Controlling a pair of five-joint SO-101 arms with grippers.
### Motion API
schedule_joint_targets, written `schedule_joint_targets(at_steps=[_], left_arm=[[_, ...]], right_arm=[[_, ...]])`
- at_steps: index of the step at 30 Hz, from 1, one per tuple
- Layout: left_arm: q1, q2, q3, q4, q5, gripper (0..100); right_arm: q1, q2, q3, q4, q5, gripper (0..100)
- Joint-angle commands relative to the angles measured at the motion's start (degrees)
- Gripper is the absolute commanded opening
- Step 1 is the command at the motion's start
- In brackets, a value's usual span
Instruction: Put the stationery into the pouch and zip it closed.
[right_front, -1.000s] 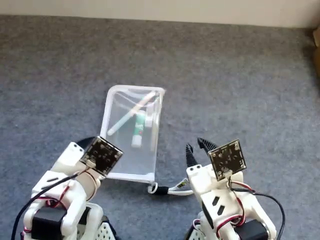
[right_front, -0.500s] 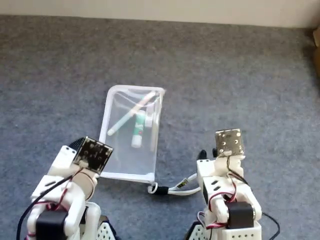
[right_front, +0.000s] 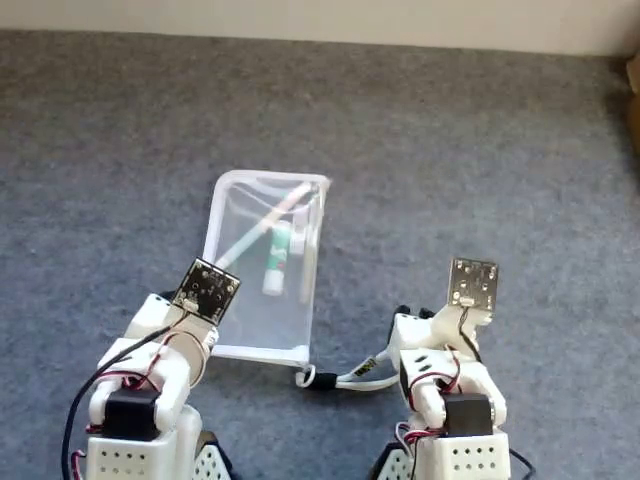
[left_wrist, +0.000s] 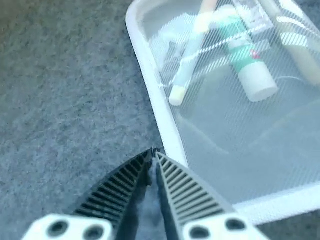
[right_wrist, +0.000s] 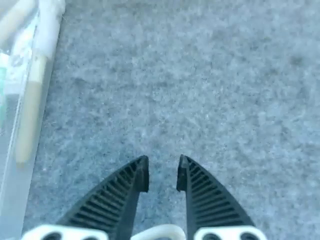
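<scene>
On tabletop (right_front: 480, 150), pouch (right_front: 255, 320) lies flat, stationery (right_front: 277, 257) inside; work likely done, so left jaws clenched empty beside its edge, right jaws slightly parted, empty, off to side

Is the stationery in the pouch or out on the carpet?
Inside. The stationery lies within the pouch; the left wrist view shows its mesh wall over the pen and tube.
</scene>
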Motion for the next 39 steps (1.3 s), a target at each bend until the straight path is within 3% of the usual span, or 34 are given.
schedule_joint_targets(at_steps=[1,10,19,22,28,39], left_arm=[[-0.8,-0.3,1.5,-1.8,8.2,1],[-0.8,-0.3,8.9,-8.6,15.6,1],[-0.8,0.0,9.1,-8.5,15.9,1],[-0.8,-0.1,9.1,-4.9,15.8,1],[-0.7,-0.1,9.1,1.2,15.9,1],[-0.7,0.2,9.1,4.8,15.9,1]], right_arm=[[1.2,-0.7,6.1,-1.1,-0.6,8.6],[1.2,-0.6,6.1,4.4,-0.5,8.6],[1.2,-0.6,6.1,9.5,-0.5,8.4],[1.2,-0.6,6.1,9.5,-0.2,8.4],[1.2,-0.6,6.1,9.8,8.8,8.4],[1.2,-0.6,6.1,9.8,8.9,8.4]])
